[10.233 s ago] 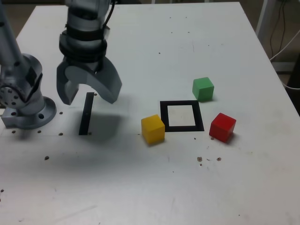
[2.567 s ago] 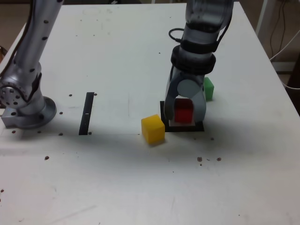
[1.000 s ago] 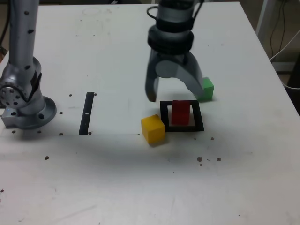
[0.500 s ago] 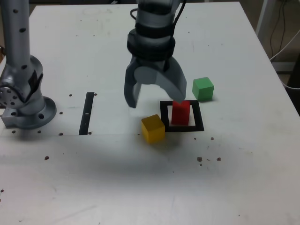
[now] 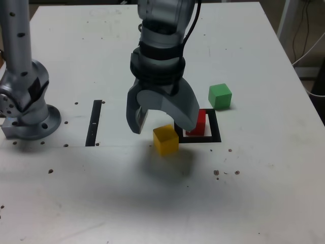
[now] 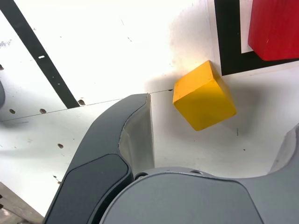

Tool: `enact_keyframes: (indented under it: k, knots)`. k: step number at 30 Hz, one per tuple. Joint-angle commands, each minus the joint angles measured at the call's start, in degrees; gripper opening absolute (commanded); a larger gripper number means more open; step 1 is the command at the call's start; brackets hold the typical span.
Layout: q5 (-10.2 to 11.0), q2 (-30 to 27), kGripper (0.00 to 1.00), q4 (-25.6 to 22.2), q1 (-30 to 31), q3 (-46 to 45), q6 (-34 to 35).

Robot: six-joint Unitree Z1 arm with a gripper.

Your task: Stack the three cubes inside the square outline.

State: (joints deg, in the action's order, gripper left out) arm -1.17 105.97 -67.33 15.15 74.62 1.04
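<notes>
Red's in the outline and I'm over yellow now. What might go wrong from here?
The yellow cube sits skewed to the open end effector, so closing may twist it or pinch its corners. It also lies right beside the square outline, so a finger coming down could bump the red cube inside.

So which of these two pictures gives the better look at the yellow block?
The wrist view: the yellow block looks larger in that picture, sharp and unobstructed between the open gripper's jaws, just outside the square outline. The exterior view shows it small, below the gripper, but places it beside the outline holding the red block.
</notes>
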Motion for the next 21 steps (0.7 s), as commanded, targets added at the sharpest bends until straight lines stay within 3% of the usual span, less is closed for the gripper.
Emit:
enact_keyframes:
  k: [1, 8, 14, 21]
  knots:
    - [0.65, 0.13, 0.99, 0.05, 0.06, -0.03, -1.16]
    - [3.26, 0.29, 1.0, 1.55, 0.06, 0.08, -10.38]
    - [4.36, 0.55, 1.0, 2.96, 0.06, 0.12, -19.5]
    - [5.63, 0.13, 1.0, 3.97, 0.85, -0.55, -25.17]
